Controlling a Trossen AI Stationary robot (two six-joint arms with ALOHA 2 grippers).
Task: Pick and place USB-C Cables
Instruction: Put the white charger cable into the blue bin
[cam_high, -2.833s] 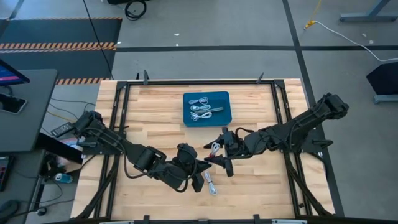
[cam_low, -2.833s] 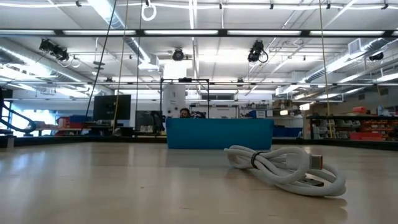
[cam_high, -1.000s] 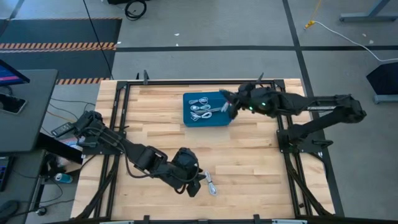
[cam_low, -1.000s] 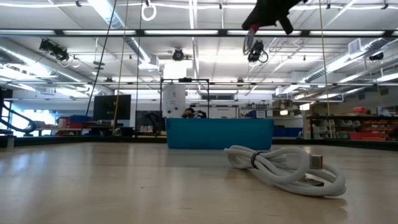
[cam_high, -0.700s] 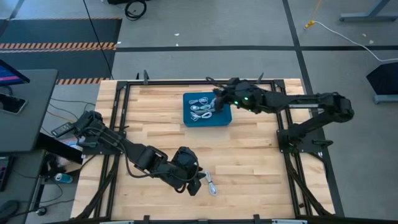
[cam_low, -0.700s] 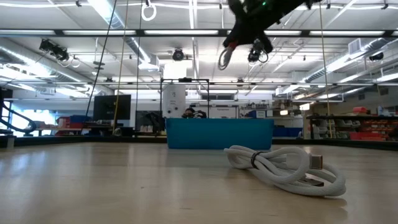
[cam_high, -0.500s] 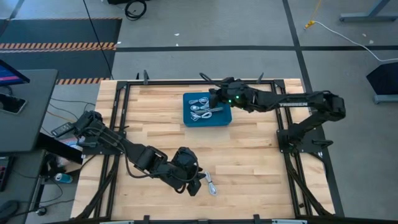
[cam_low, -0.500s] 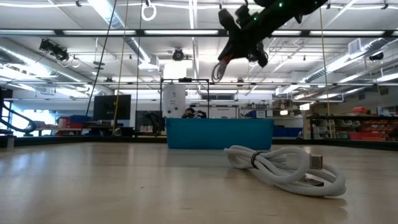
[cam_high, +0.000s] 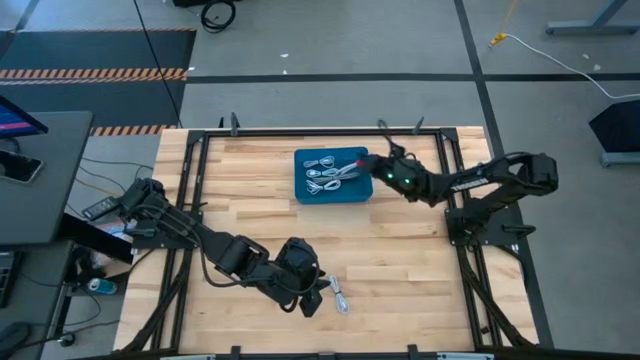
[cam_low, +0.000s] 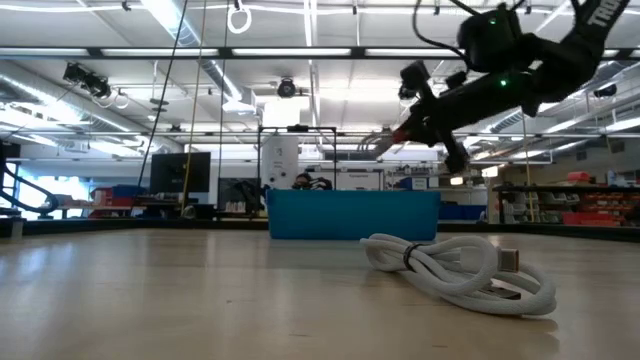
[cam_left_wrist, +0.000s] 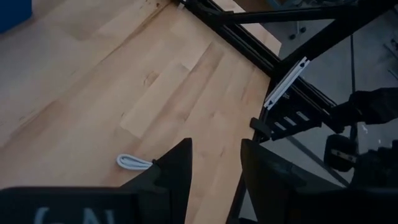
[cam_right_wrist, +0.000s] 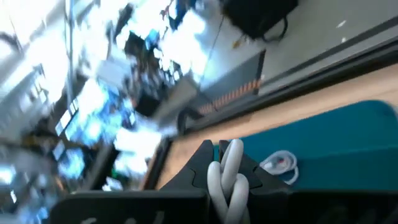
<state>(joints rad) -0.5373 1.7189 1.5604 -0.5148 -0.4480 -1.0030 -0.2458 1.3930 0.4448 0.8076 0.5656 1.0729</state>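
1. Nearest the front edge of the wooden table (cam_high: 400, 270), a coiled white USB-C cable (cam_high: 340, 297) lies flat on the boards (it fills the foreground of the low view (cam_low: 462, 270), one plug end showing at its right).

2. The left gripper (cam_high: 316, 301) hangs in the air near that cable, its fingers (cam_left_wrist: 176, 171) spread apart and holding nothing; the left wrist view shows one white loop of the coil (cam_left_wrist: 133, 163) on the wood below them.

3. Farther back, near the table's far edge, sits a blue tray (cam_high: 358, 190) with several more coiled cables (cam_high: 322, 172) lying inside it, some tied with light bands.

4. The right gripper (cam_high: 365, 164) hangs in the air over the tray's right rim (the low view shows it well above the tray wall (cam_low: 350, 215)), its fingers clenched on a coiled cable (cam_right_wrist: 227, 171) that pokes out between the dark tips; red shows at the gripper's tip (cam_low: 400, 136) in the low view.

5. In the right wrist view, another white coil (cam_right_wrist: 280, 163) lies in the tray beyond the held one.

6. Beyond the table, the low view takes in a large hall with ceiling lights and shelving.
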